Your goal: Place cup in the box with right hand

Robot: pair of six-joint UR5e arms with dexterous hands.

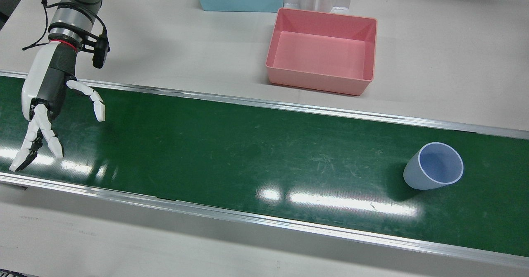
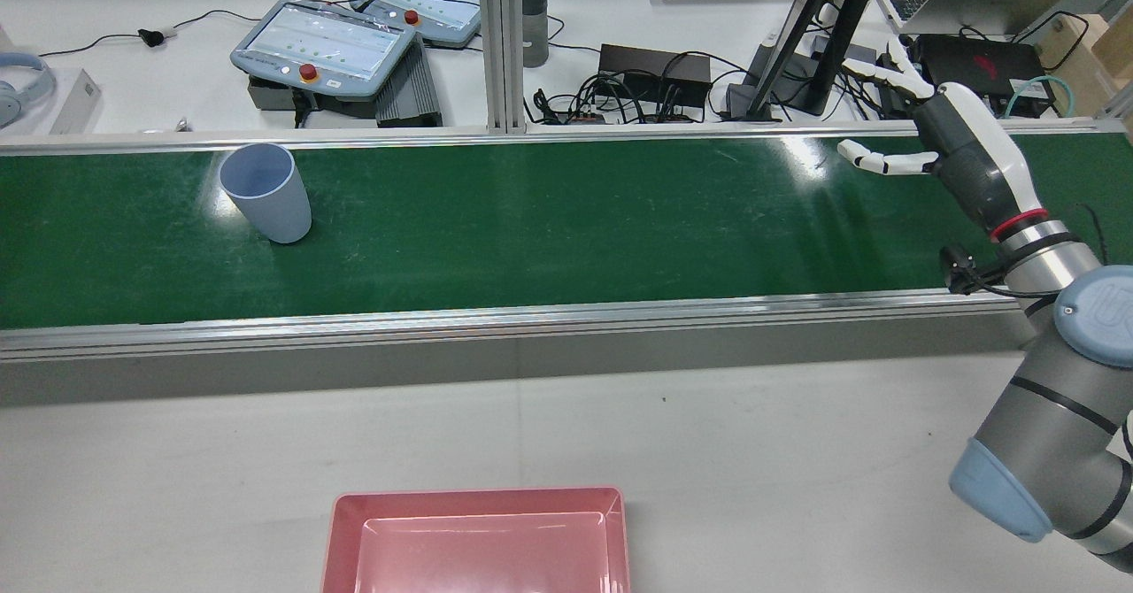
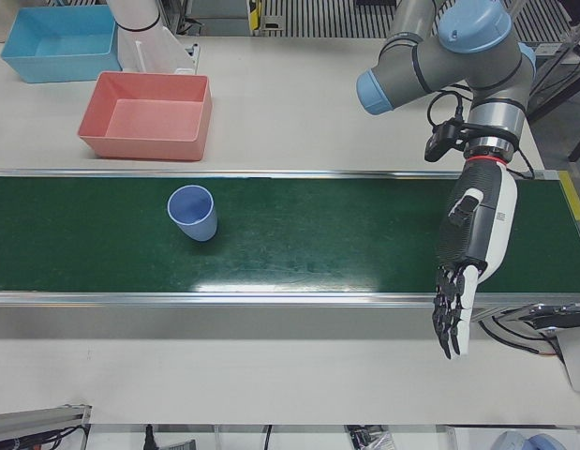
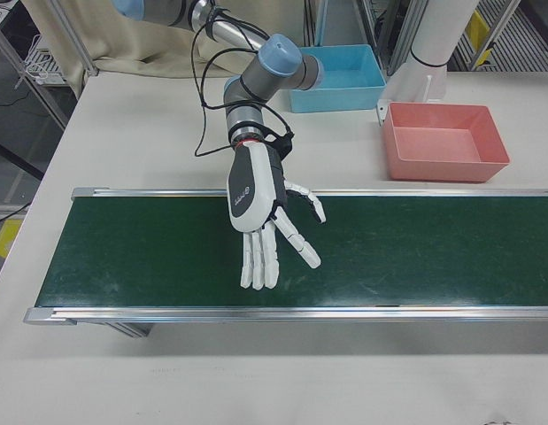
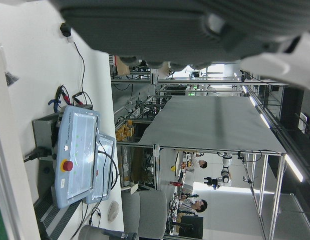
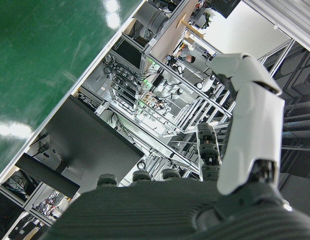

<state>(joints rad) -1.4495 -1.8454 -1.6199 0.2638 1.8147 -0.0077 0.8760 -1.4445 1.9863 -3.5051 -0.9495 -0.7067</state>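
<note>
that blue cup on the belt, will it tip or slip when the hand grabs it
The blue cup stands upright on its narrow base, wider at the rim, so a high push would probably tip it. It looks like thin, smooth plastic: likely light, stiff and somewhat slippery. On its side it would roll.

You had bright, even overhead light across the station. White glare patches lay on the green belt (image 1: 248, 153), strongest near its front edge in the front view and close to the cup (image 1: 434, 166), which cast a short soft shadow on the belt. The rear view showed glare at the belt's far edge. The fixed views were sharp. In both hand views the hand's dark body close to the lens was blurred.
</note>
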